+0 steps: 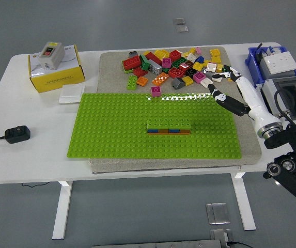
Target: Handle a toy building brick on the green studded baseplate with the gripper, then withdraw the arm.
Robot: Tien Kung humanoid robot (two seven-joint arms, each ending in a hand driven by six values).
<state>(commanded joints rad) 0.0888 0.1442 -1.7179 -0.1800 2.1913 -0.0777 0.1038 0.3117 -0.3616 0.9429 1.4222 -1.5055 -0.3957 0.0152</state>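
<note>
The green studded baseplate lies on a grey mat in the middle of the table. A short stack of bricks, green on top with blue and orange below, stands on the plate right of centre. A magenta brick sits at the plate's far edge. My right hand hovers over the plate's far right corner, well clear of the stack, fingers spread and holding nothing. The left arm does not show.
A pile of several loose coloured bricks lies on the mat behind the plate. A yellow box with a grey switch and a white pad stand at the left, a black plug nearer. Blue bin and grey enclosure at right.
</note>
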